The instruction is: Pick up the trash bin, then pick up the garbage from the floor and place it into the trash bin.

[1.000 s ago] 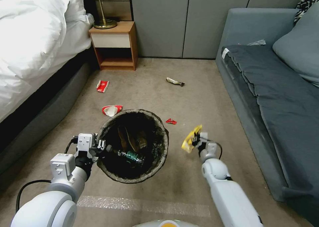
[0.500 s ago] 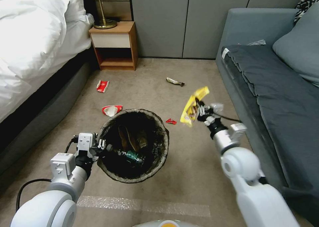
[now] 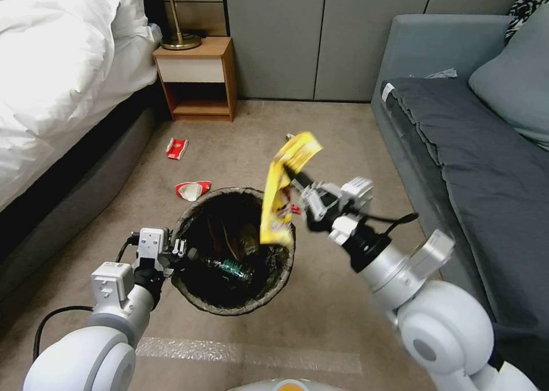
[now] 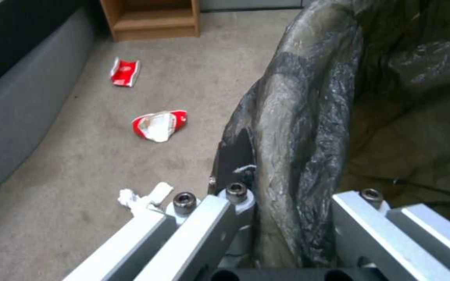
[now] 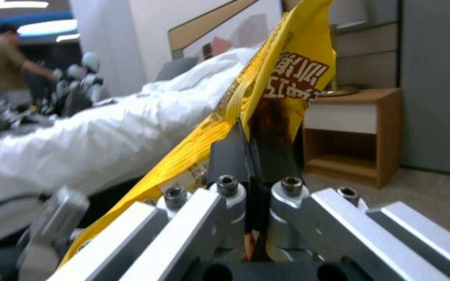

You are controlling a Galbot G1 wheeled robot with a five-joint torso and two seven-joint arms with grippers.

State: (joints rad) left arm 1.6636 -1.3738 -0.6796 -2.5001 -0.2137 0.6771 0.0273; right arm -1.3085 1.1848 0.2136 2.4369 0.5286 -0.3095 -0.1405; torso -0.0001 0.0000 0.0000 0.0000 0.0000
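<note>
Right claw (image 3: 294,176) grips yellow wrapper (image 3: 283,194) | left claw (image 3: 178,252) clamps trash bin (image 3: 197,296) rim

Yellow wrapper (image 3: 283,194), dark-lined bin (image 3: 194,299)

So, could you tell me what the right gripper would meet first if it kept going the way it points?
Probably the bed; depth is unclear, and it seems to pass above the trash bin.

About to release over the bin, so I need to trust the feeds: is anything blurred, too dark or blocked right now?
Head view: right gripper and yellow wrapper slightly motion-smeared; trash bin interior dark, contents murky. Left wrist view: soft overall, liner at the rim glossy. Right wrist view: wrapper up close blocks the middle; room behind blurred.
</note>
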